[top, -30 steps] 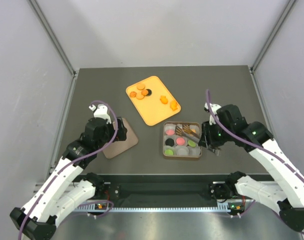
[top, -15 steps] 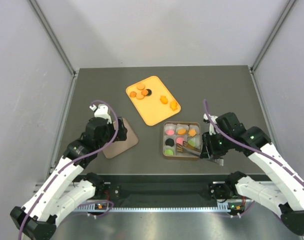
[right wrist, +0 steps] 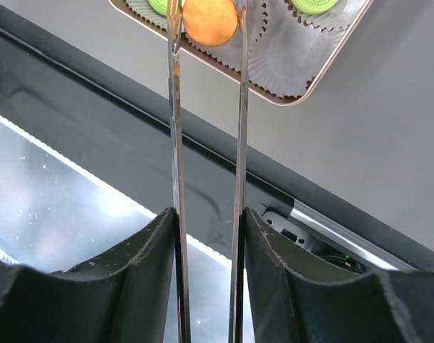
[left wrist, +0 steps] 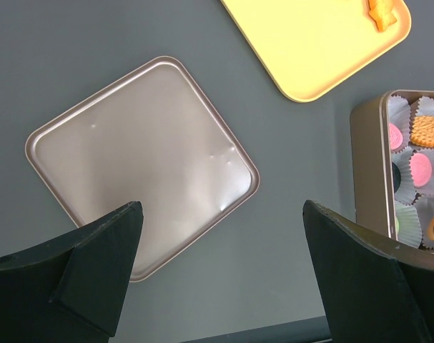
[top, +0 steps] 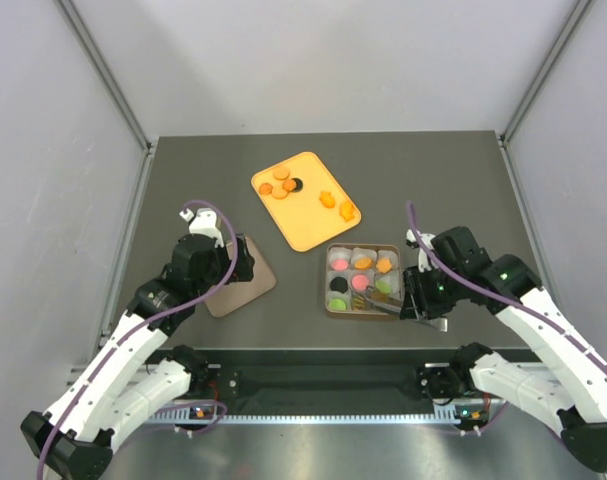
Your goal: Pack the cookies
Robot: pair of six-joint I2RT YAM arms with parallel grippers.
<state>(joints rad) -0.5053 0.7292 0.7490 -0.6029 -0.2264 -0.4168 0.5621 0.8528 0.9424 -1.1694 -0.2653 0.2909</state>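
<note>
My right gripper (right wrist: 208,214) is shut on metal tongs (right wrist: 176,128). The tongs' tips pinch a round orange cookie (right wrist: 210,20) over a white cup in the front row of the square tin (right wrist: 324,71). In the top view the tongs (top: 383,303) reach over the tin (top: 395,248), which holds pink, orange, black and green cookies in its cups. More orange cookies (top: 281,183) and a black one (top: 296,184) lie on the orange tray (top: 308,230). My left gripper (left wrist: 222,207) is open and empty over the tin lid (left wrist: 141,164).
The lid (top: 245,283) lies flat left of the tin. Two irregular orange cookies (top: 347,209) sit on the tray's right side. The table's near edge and a metal rail (right wrist: 345,229) run just below the tin. Grey walls enclose the table.
My right gripper has drawn the tongs and the orange cookie from the tin's back row toward its front row. The left arm has not moved.
</note>
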